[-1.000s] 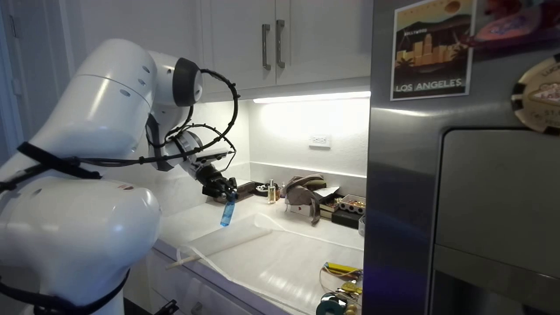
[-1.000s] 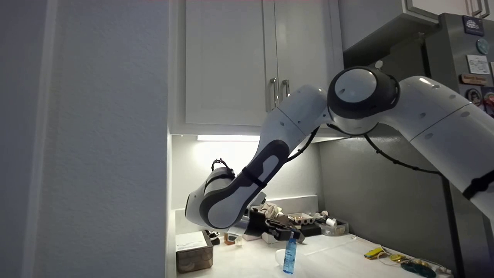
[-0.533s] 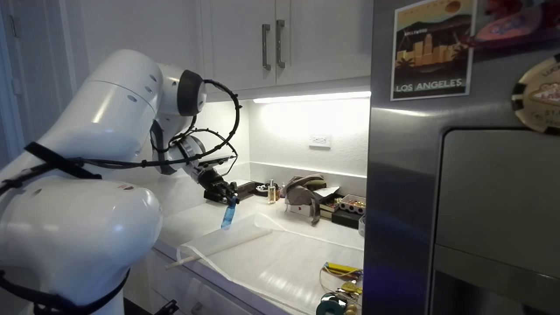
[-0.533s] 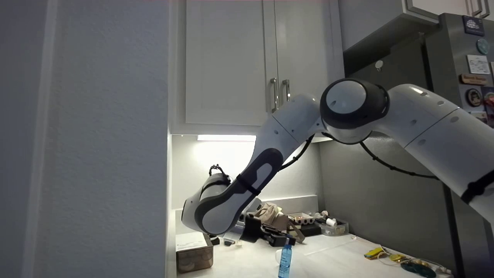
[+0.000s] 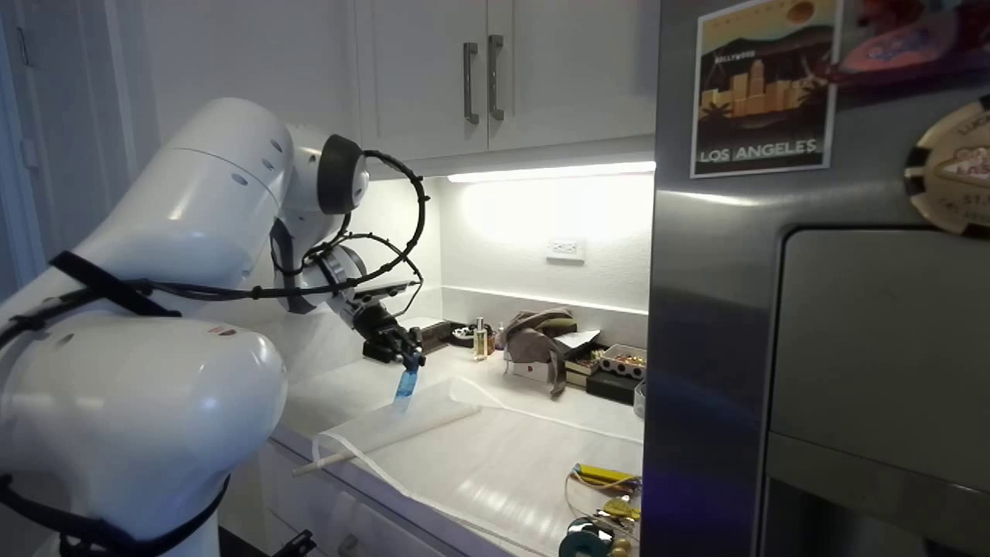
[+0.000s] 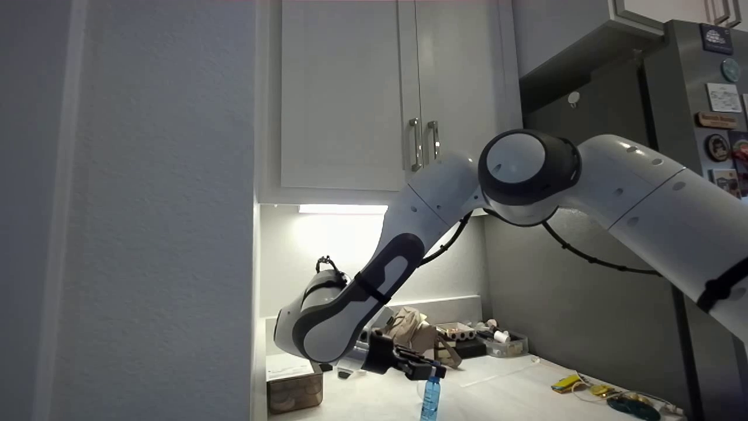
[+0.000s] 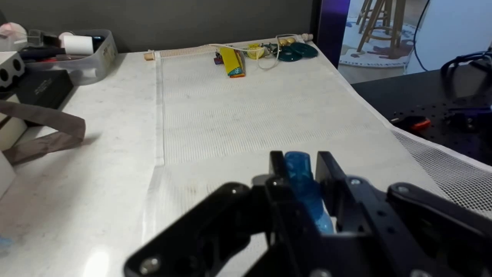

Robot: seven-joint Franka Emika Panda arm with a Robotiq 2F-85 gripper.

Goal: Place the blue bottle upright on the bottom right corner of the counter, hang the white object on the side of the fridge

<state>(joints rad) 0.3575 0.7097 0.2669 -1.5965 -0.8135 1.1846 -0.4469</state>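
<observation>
Bottle (image 6: 430,399) leans slightly, pinched near its top, my jaws closed to its width, at the bench (image 7: 115,115); base contact unclear. Sheet (image 7: 238,115) lies spread, unhung. I judge bottle placement in hand; next: straighten, lower at corner, release.

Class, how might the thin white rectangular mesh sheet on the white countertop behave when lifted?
The white mesh sheet would probably feel light, being see-through, and sag, since part curls loosely. A slim pale wooden rod might hold one end straight.
</observation>
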